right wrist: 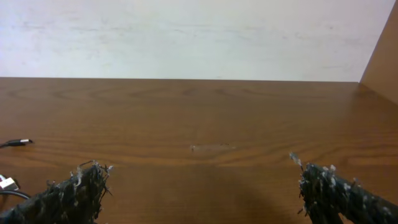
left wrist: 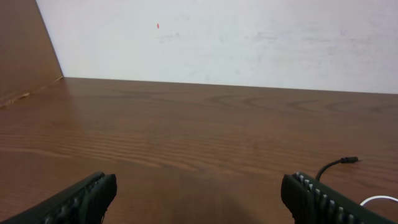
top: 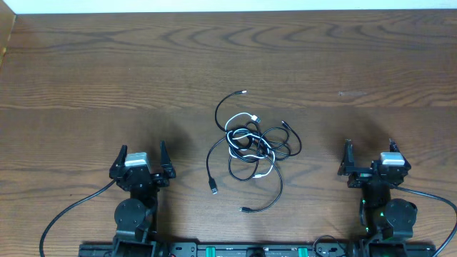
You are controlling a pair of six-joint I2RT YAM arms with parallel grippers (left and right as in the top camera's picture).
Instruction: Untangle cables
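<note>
— Tools: how do they stand?
— The left tool [top: 142,150] and the right tool [top: 370,148] both have their fingers spread wide apart, gripping nothing, near the front edge of the table [top: 86,71].
— And the cables?
— The cables [top: 251,146] lie in one tangled heap between the two tools, touching neither. A white cable [top: 268,170] winds through the black ones, and loose plug ends stick out.

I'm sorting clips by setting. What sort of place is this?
Probably a robotics lab bench: a wood-grain table against a plain white wall, a left gripper and right gripper standing open at its near edge, and a tangle of cables between them.
</note>
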